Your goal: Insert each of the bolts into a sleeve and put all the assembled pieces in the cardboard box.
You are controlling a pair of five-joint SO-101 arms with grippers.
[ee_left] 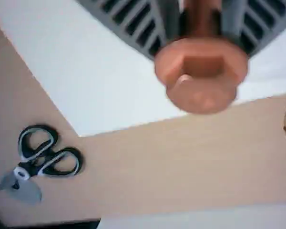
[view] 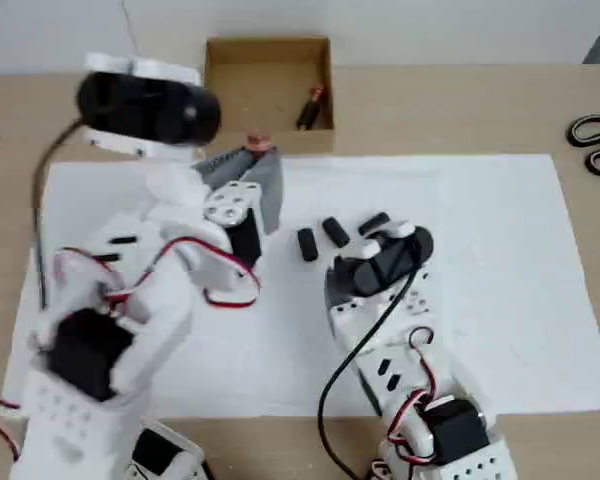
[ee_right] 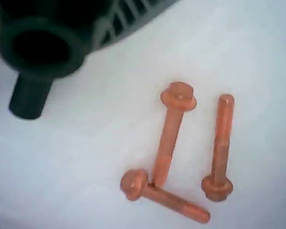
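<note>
White arms (view: 170, 300) carry black servos (view: 85, 355), red and black cables (view: 232, 300), and apparently grey slotted end effector fingers (view: 266, 188).

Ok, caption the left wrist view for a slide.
Left claw gripping a copper bolt by its shaft, scissors lying on the wooden table beyond the white sheet.

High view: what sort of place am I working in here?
Probably a lab or hobby workbench for robot practice: a wooden table with a white sheet, loose bolts and sleeves, a cardboard box and scissors.
</note>
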